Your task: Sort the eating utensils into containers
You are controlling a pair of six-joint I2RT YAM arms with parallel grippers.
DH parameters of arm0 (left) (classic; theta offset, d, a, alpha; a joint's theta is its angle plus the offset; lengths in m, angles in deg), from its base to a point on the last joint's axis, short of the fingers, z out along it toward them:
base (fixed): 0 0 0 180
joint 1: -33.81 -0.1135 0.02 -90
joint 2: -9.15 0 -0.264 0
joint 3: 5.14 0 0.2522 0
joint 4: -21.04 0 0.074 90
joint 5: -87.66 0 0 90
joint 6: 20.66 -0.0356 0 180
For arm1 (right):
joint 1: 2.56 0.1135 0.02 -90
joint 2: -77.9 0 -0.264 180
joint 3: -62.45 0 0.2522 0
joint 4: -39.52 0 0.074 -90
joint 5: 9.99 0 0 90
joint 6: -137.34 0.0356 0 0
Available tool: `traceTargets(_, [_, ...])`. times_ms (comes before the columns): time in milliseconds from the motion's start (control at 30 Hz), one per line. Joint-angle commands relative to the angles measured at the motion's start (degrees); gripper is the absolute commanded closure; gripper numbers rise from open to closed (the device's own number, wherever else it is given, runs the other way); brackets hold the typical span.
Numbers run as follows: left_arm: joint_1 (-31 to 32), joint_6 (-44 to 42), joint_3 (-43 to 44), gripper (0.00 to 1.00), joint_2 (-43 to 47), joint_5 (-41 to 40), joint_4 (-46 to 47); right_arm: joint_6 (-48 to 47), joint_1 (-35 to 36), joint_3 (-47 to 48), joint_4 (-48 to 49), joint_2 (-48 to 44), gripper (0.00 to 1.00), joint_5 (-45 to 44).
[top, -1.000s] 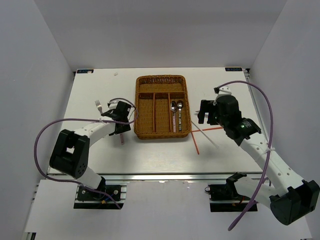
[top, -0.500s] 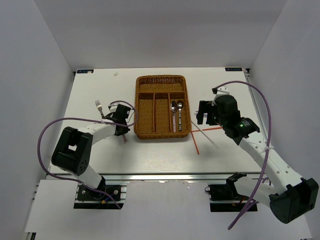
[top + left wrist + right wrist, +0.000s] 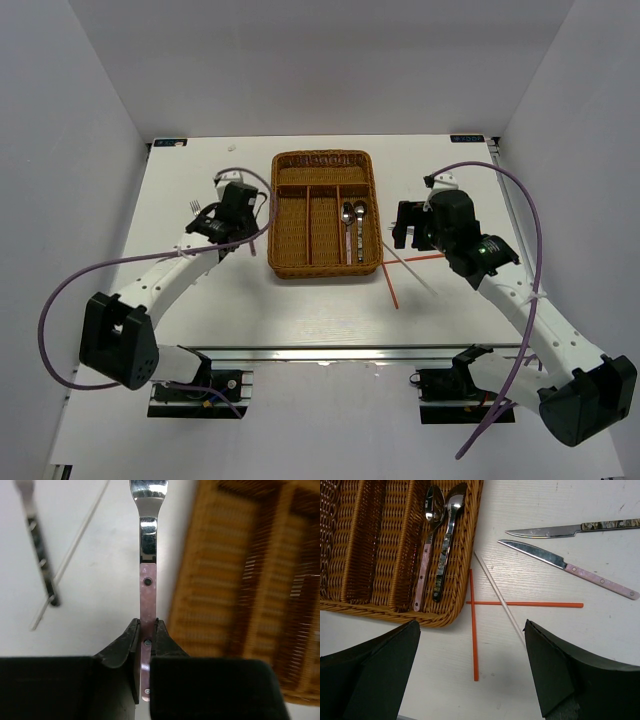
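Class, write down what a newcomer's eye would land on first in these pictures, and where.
The brown wicker tray in the middle of the table stands out, with two spoons in its rightmost narrow section. The left gripper clamps a pink-handled utensil just left of it; red and white chopsticks lie crossed to its right.
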State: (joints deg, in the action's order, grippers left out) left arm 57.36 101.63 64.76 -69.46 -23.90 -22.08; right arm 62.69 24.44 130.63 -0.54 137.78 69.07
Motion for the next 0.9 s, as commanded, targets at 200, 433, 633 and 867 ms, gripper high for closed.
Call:
traceTargets(200, [12.8, 1.3, 15.2, 1.00, -9.1, 2.7, 1.6, 0.5, -0.1, 2.2, 2.2, 0.3, 0.11, -0.8])
traceTargets(433, [16.9, 4.3, 21.6, 1.00, -20.2, 3.3, 4.1, -0.1, -0.1, 2.5, 1.1, 0.1, 0.11, -2.1])
traceTargets(633, [18.5, 6.2, 22.7, 1.00, -25.3, 4.9, 7.3, -0.6, -0.1, 2.1, 0.8, 0.2, 0.11, -2.8])
traceTargets(867, [18.5, 7.8, 22.9, 0.69, -27.3, 5.5, 8.3, -0.9, -0.1, 1.4, 0.9, 0.1, 0.11, -2.9])
